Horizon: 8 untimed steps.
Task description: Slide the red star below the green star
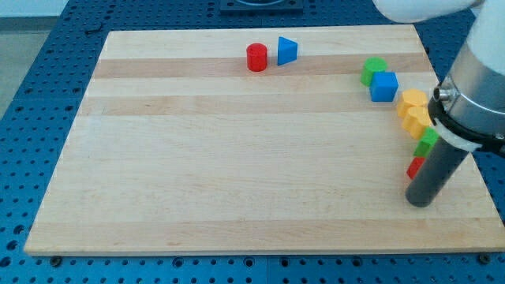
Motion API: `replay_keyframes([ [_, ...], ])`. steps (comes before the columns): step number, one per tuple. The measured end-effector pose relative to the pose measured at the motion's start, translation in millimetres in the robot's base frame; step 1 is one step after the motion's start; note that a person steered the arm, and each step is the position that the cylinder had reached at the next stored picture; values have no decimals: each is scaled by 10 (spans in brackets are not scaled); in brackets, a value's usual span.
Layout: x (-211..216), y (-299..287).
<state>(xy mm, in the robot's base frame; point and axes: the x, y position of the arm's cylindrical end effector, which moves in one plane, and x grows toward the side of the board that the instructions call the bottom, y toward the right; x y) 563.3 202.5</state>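
Note:
My tip (420, 203) rests on the wooden board (237, 158) near its right edge. The red star (413, 167) shows only as a small red piece at the rod's left side, just above the tip and touching the rod. The green star (427, 142) lies directly above the red one, also partly hidden by the rod and the arm. The red piece sits just below the green one, close to or touching it.
Two yellow blocks (413, 110) lie above the green star. A blue cube (384, 87) and a green cylinder (374, 69) lie further up. A red cylinder (256, 57) and a blue triangle (287, 50) sit at the top middle. The board's right edge is close.

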Motion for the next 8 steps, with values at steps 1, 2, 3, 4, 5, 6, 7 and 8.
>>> replay_keyframes([
  [1, 252, 122],
  [2, 260, 287],
  [3, 120, 419],
  [4, -40, 506],
  [5, -129, 540],
  [6, -99, 547],
  [7, 178, 403],
  [8, 290, -28],
])
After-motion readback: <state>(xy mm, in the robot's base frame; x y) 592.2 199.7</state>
